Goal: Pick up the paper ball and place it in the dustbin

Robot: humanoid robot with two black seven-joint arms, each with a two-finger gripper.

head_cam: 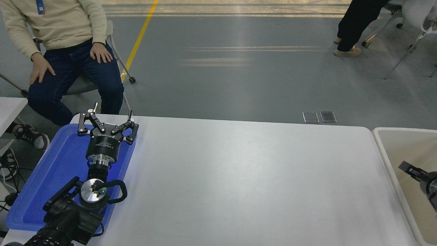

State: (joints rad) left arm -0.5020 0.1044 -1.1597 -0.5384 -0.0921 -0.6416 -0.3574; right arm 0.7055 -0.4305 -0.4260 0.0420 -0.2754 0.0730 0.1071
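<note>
The dustbin (379, 137) is the cream-white bin standing off the table's right end, cut by the picture's edge. My right gripper (414, 172) pokes in from the right edge over the bin's inside, and only a small part of it shows. The paper ball is out of view. At the lower left my left arm is parked, its gripper (112, 110) open above the far end of a blue tray with nothing in it.
The flat blue tray (41, 184) lies at the table's left end under the left arm. A person in a cream sweater sits at the far left corner (68, 51). Another person's legs (351, 30) and chairs are on the floor at the top right.
</note>
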